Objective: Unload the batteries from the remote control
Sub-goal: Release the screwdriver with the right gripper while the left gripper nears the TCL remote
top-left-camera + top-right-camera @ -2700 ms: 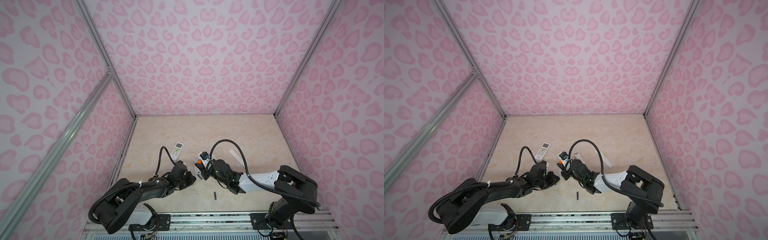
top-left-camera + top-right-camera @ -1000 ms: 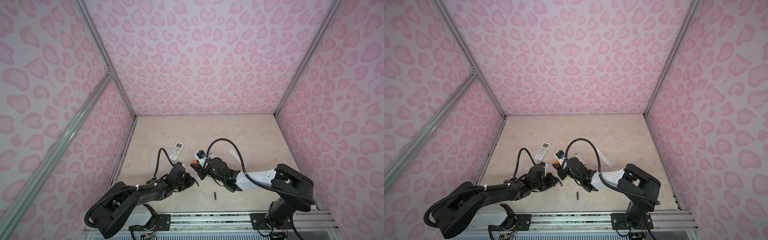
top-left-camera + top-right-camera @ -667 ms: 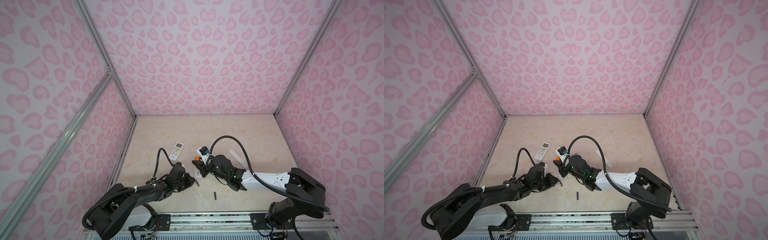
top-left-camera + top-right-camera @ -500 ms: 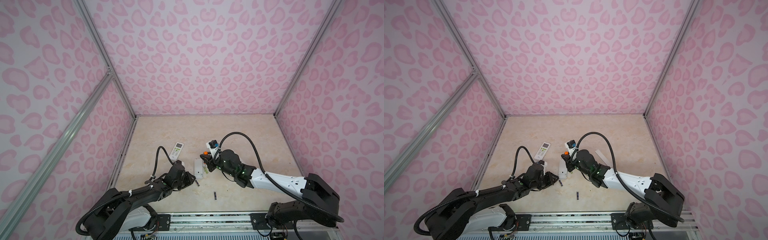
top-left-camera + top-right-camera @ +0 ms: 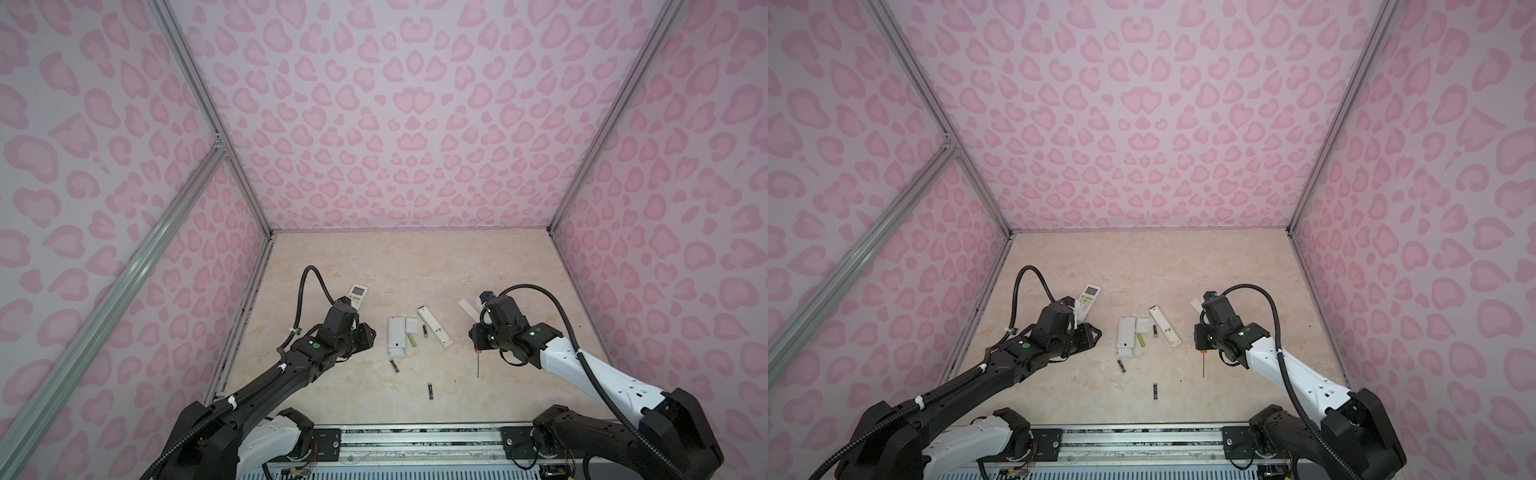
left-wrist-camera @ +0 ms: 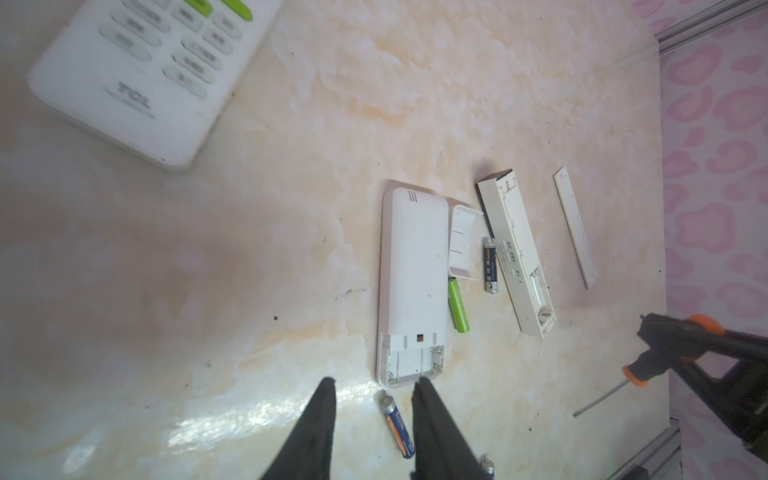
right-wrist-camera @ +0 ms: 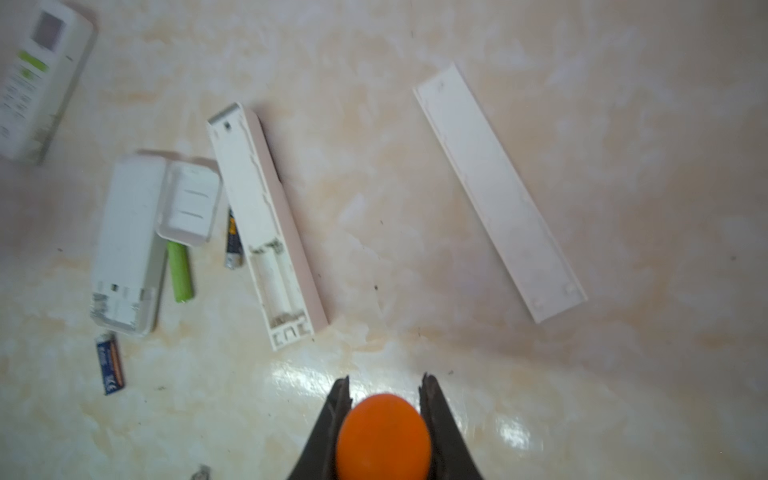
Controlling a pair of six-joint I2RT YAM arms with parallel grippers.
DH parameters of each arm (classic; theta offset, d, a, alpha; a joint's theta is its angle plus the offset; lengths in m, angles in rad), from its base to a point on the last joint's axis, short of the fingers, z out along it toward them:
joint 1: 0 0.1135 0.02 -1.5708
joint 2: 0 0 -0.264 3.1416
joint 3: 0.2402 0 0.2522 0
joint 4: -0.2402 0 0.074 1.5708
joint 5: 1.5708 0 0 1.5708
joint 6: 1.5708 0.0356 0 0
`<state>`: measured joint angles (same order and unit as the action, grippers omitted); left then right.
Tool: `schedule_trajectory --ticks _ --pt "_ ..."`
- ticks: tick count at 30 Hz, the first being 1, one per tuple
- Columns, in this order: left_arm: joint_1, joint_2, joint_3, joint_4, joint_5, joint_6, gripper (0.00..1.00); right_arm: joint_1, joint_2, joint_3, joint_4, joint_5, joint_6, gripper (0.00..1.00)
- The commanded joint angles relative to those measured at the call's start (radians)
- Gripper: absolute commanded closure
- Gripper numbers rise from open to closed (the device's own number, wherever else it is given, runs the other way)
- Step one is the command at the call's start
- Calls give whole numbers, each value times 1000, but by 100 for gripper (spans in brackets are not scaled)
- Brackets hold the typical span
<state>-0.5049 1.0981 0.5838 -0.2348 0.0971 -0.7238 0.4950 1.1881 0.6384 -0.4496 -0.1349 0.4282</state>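
Orange screwdriver handle (image 7: 382, 436) pinched in right jaws, shaft showing; left jaws spread; one battery (image 6: 487, 473) edge-cropped.

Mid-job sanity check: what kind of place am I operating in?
Probably a robot test cell: pink patterned walls on aluminium framing, a marble-look tabletop, and a mounting rail at its front.

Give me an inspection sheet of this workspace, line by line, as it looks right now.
Surface: beige table, small dark specks.
Job's things: green battery and three dark batteries lie loose; wide remote and slim remote show empty bays; buttoned remote lies face up.
Clutter: small cover, long cover.
Grippers: left gripper open, empty, a dark battery just ahead; right gripper shut on screwdriver.
Cables: black cables arch above each arm.
Surroundings: pink patterned walls, metal frame; nothing else seen.
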Motion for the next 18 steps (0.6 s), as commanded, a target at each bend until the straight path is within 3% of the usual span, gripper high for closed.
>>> schedule_trajectory --ticks 1,9,13,18 --pt "45 -21 47 -128 -53 126 59 -3 52 -12 -50 -67 19 99" --pt "169 -55 89 -183 -46 207 52 -4 137 -34 61 26 23 82" --pt "214 -53 92 -182 -30 223 51 -3 176 -27 92 32 20 80" --pt "245 -14 108 -177 -9 245 46 -3 187 -21 96 31 20 67"
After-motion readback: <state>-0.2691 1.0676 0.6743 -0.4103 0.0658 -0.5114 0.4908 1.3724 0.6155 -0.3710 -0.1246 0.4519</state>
